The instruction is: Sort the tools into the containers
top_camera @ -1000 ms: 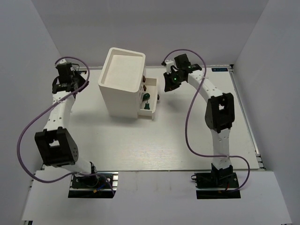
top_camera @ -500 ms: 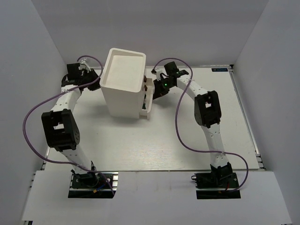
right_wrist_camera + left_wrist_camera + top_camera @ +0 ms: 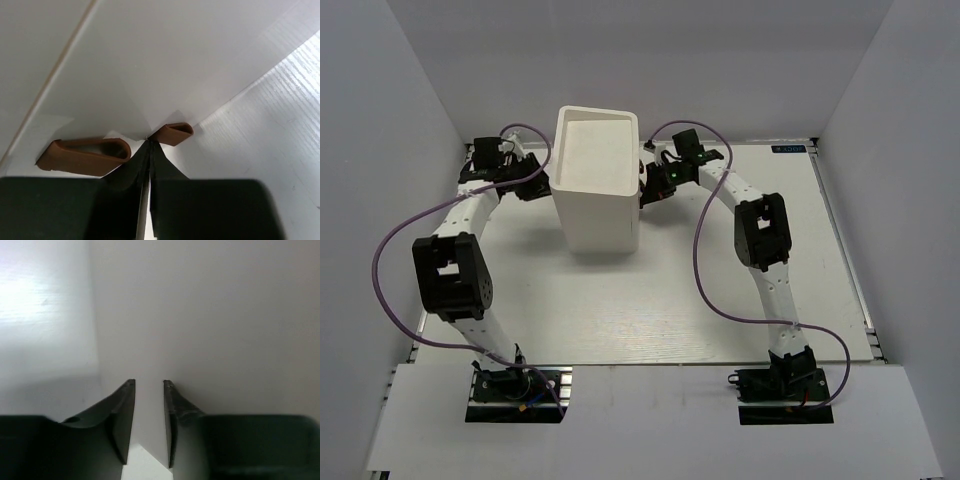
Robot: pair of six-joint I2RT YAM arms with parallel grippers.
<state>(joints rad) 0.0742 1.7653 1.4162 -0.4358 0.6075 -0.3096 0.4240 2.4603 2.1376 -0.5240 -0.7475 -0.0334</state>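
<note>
The tall white cabinet stands at the back middle of the table, and no drawer sticks out of it in the top view. The tools are hidden. My right gripper is shut, its tips pressed against a white drawer front between two brown pull handles. My left gripper is at the cabinet's left side. In the left wrist view its jaws stand a little apart, facing a plain white wall, with nothing between them.
White enclosure walls rise close at the left, back and right. Purple cables loop out from both arms. Both arm bases sit at the near edge.
The pulled-out drawer holding green-handled tools has slid into the cabinet as my right gripper pushed left. My left gripper moved right against the cabinet's side and parted slightly. The cabinet shifted a little right.
</note>
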